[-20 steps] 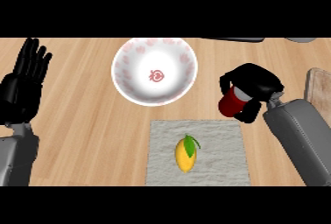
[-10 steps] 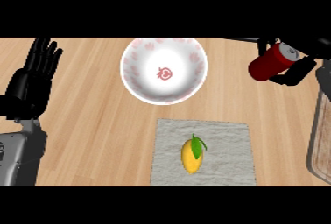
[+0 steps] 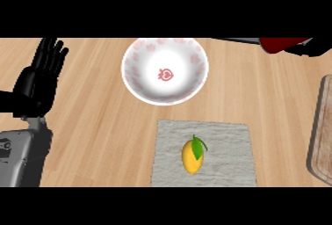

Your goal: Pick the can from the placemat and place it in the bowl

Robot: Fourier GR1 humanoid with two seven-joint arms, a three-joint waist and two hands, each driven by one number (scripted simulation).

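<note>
The can [image 3: 281, 44], red and partly cut off by the view's upper edge, is hanging at about one o'clock, well clear of the desk [image 3: 97, 132] and no longer anywhere near the placemat [image 3: 228, 139]. The right hand [image 3: 316, 47] is showing only as a dark patch touching the can's three o'clock side. Its fingers appear to be curling round the can, though most of the hand is lying outside the view.

A second ago this hand was clutching the can just off the placemat's upper right corner. Since then it has been carrying it up and away, so the pick is looking done and the carry is under way.

The bowl [image 3: 196, 56], white with a red mark in its middle, is sitting at about eight o'clock from the can and holding nothing. By my reading the can is sitting outside the rim, so the hand is needing to swing back toward eight o'clock before letting go.

At six o'clock from the bowl, the placemat is bearing only a yellow fruit [image 3: 192, 159] with a green leaf.

The left hand [image 3: 40, 79] is resting at nine o'clock, fingers straight and close together, pointing up.
</note>
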